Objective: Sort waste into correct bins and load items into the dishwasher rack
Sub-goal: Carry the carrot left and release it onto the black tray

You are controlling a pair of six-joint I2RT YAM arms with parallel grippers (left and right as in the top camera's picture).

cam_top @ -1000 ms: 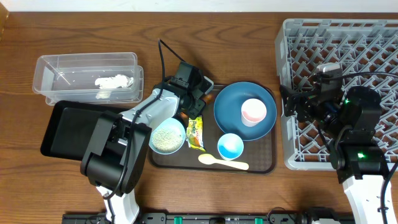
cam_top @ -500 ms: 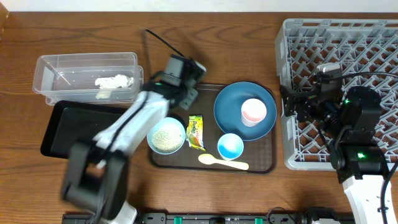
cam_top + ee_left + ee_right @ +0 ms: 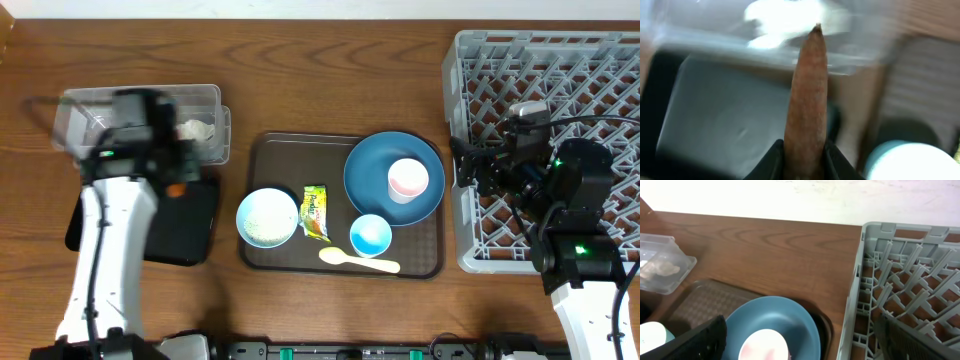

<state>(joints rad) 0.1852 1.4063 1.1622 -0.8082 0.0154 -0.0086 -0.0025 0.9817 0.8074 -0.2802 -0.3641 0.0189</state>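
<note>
Left fingers [image 3: 771, 161] clamp the orange carrot piece [image 3: 807, 95] at its base. Its long axis points ahead toward the clear rectangular plastic tub [image 3: 705, 30], with the shallow black rectangular tray [image 3: 715, 120] beneath. Right fingers [image 3: 700, 340] stand wide, empty, well apart.

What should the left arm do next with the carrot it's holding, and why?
Probably ease down a little and open the left gripper. It is shut on the carrot piece, which hangs over the black tray in the wrist view, its tip near the clear tub. The tissue lies in the tub, so the tray looks like the carrot's bin.
</note>
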